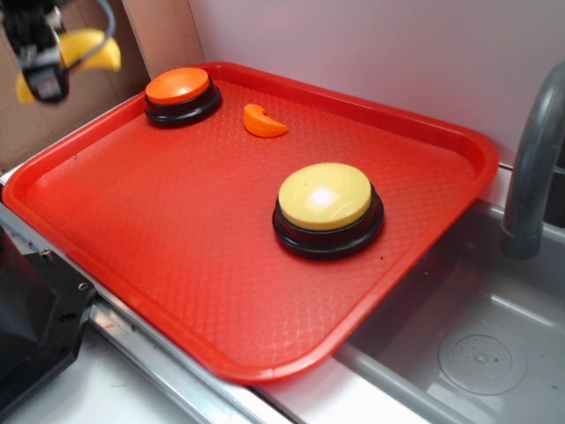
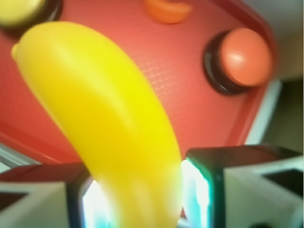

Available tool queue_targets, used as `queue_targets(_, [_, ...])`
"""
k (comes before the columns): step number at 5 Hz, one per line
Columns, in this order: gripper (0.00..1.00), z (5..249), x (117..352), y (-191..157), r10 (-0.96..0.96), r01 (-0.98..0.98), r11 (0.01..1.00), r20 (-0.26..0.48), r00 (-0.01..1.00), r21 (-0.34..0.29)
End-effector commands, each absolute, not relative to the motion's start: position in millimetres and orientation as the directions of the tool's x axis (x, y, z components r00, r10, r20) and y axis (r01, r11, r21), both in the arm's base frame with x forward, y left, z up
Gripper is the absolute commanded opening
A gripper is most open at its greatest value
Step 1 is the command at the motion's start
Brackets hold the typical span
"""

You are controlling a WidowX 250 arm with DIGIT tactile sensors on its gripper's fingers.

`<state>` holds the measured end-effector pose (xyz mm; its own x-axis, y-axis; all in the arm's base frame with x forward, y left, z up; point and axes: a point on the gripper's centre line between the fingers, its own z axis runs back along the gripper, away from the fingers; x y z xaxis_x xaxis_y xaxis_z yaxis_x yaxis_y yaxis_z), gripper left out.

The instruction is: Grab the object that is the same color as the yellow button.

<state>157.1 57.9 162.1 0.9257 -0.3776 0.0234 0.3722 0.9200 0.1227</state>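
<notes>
Red plastic fills most of both views: the tray [image 1: 177,256] lies beside a grey sink [image 1: 459,353] with a grey faucet [image 1: 534,168] at the right edge, and only the exterior view shows that sink, the faucet and the pale wall behind. On the tray's bare textured floor, toward the sink side, sits the yellow button [image 1: 325,196] on its black base, whole in the exterior view but cut down to a blurred corner [image 2: 16,10] in the wrist view. The orange button [image 1: 179,87] stands near the tray's far corner, and the wrist view shows it [image 2: 245,56] close to the tray rim. The small orange slice [image 1: 263,122] lies between the two buttons, nearer the orange one, apart from both. The gripper [image 1: 44,75] hangs above and outside the tray's far left corner in the exterior view, blurred and partly cropped, with the banana [image 1: 88,49] showing yellow on either side of it, well clear of the tray. The wrist view alone shows the grasp: the banana [image 2: 109,128] runs lengthwise up the frame, its lower end pinched between the two fingers [image 2: 204,190], which press against its sides, so the jaws are clenched on it and it is held in the air over the tray.
</notes>
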Motion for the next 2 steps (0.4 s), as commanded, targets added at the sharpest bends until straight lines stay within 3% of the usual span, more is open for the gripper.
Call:
queue_targets(1, [0.00,192.1,152.4,21.3,0.111,-0.117,0.979,0.044,0.993,0.166])
queue_targets(2, [0.00,189.9,163.1,22.1,0.286,-0.282,0.943,0.007,0.958,0.176])
